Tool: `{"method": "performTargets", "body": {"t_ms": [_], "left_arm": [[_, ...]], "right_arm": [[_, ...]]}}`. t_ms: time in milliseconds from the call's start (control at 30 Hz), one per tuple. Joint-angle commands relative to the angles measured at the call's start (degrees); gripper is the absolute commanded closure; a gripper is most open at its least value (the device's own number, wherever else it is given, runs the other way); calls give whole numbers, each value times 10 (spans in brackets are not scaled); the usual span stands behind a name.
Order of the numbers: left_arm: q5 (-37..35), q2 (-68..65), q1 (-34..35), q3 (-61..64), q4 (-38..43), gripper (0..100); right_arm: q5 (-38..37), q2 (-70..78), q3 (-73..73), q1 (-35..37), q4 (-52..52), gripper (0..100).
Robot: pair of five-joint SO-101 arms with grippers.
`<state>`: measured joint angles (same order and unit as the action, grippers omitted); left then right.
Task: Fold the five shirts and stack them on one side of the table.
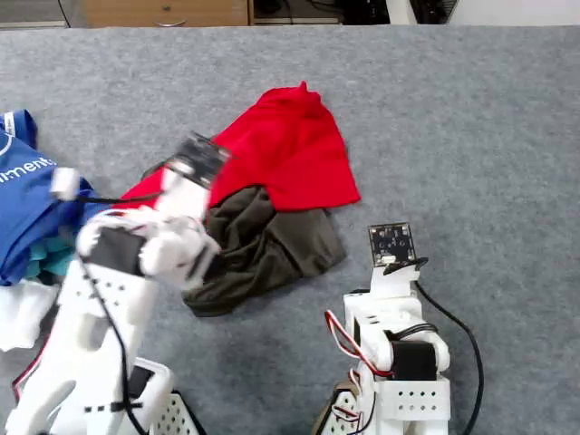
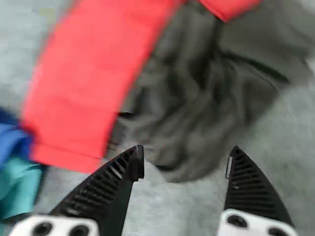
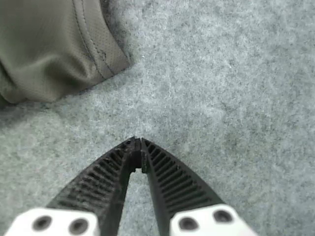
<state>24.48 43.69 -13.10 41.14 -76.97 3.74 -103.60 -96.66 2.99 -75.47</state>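
A red shirt (image 1: pixel 290 149) lies crumpled mid-table, overlapping a dark olive shirt (image 1: pixel 267 249) in front of it. A blue shirt (image 1: pixel 32 204) sits at the left edge over a teal one (image 1: pixel 54 258), with a white one (image 1: pixel 20 315) in front. My left gripper (image 2: pixel 186 160) is open above the olive shirt (image 2: pixel 197 103), with the red shirt (image 2: pixel 93 73) beside it; its arm (image 1: pixel 145 249) stands over the left part of the pile. My right gripper (image 3: pixel 138 143) is shut over bare grey felt, near a corner of the olive shirt (image 3: pixel 49 49); its arm (image 1: pixel 394 272) rests at front right.
Grey felt (image 1: pixel 471 136) covers the table, with open room along the whole right side and the back. A wooden cabinet (image 1: pixel 163 11) stands beyond the far edge. Cables trail by both arm bases.
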Motion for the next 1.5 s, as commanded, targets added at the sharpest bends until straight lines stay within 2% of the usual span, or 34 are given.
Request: {"method": "performTargets", "body": {"t_ms": [0,200,367,433,533,567,600,733,867,967,1133,1300,1467], "left_arm": [[-4,-39,-39,18,35,729],[-3,-180,-25,43,137,729],[17,-322,-25,3,134,747],[29,-364,-25,-27,117,814],[47,-393,-25,-75,84,971],[48,-393,-25,-88,74,991],[44,-393,-25,-100,59,968],[19,-339,-25,-175,-16,981],[-5,-226,-27,-270,-83,982],[-31,-133,-30,-351,-96,982],[-91,-44,-26,-482,-57,982],[-132,-21,-20,-571,20,982],[-153,-13,19,-662,76,982]], "right_arm": [[-4,-61,0,8,-3,995],[-4,-61,0,8,-3,995],[-4,-61,0,8,-3,995],[-4,-61,0,8,-3,995],[-4,-61,0,8,-3,995],[-4,-61,0,8,-3,995],[-4,-61,0,8,-3,995],[-4,-61,0,8,-3,995],[-4,-61,0,8,-3,995],[-4,-61,0,8,-3,995],[-4,-61,0,8,-3,995],[-4,-61,0,8,-3,995],[-4,-61,0,8,-3,995]]}}
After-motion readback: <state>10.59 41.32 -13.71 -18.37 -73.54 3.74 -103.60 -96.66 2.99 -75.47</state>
